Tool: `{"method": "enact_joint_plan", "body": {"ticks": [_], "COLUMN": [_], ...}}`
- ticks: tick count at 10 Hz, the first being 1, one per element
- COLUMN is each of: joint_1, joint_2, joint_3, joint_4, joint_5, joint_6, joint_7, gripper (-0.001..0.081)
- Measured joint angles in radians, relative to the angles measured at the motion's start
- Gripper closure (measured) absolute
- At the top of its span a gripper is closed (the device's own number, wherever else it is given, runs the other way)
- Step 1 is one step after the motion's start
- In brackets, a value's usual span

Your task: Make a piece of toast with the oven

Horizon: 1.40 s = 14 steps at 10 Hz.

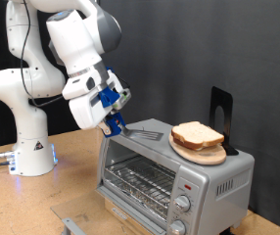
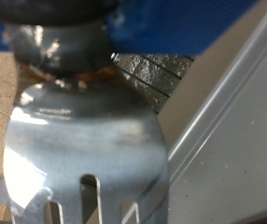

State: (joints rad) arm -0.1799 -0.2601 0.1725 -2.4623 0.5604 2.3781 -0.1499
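The piece of toast (image 1: 198, 135) lies on a round light-wooden plate (image 1: 214, 157) on top of the oven (image 1: 218, 181), towards the exterior view's right. The oven's glass door (image 1: 137, 179) is folded down open, and the wire rack lies exposed. My gripper (image 1: 116, 124) hangs over the oven's top corner on the exterior view's left, to the left of the toast. It is shut on a metal slotted spatula (image 1: 146, 133) whose blade hovers above the oven top and points at the plate. The wrist view shows the spatula (image 2: 82, 140) close up, with a ribbed finger pad (image 2: 157, 70) beside its neck.
A flat black metal stand (image 1: 221, 110) rises behind the plate. Two round knobs (image 1: 183, 204) and a small red light (image 1: 187, 184) sit on the oven's front. The robot base (image 1: 27, 147) stands at the exterior view's left on the wooden table (image 1: 71, 196).
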Motion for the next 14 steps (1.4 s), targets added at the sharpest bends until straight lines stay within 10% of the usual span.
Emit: {"method": "enact_joint_plan", "body": {"ticks": [14], "joint_1": [0.004], "joint_2": [0.047], "joint_3": [0.066], "joint_4": [0.061], "joint_5": [0.022], "joint_6": [0.011], "joint_7": [-0.001], "gripper": [0.0422]}}
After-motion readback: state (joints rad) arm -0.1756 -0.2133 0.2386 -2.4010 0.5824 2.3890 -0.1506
